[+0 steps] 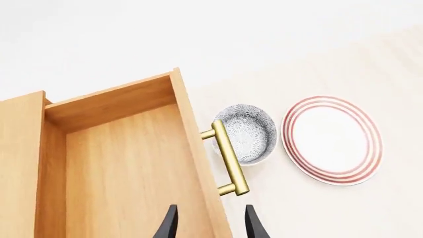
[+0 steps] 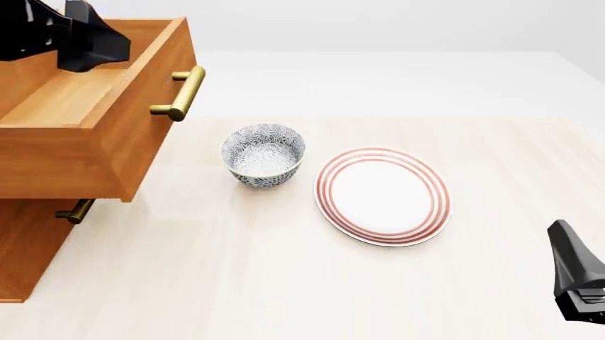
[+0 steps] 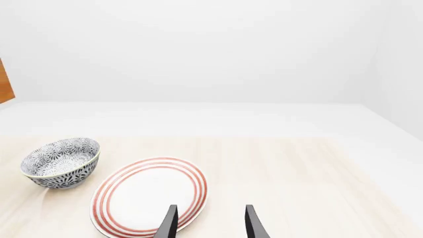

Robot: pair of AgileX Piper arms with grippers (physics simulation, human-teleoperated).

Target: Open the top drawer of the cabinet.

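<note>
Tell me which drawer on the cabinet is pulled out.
The top drawer: its box juts out from the cabinet, bare inside, handle far forward. The drawer below, with its handle, sits further back.

Matt orange-brown wood forms the top drawer (image 2: 90, 134); its handle (image 2: 183, 93) is shiny brass.

A patterned bowl (image 2: 263, 154) stands just beside a white plate (image 2: 382, 195) with 3 red rings, the pair apart on a pale wooden table (image 2: 283, 283).
</note>
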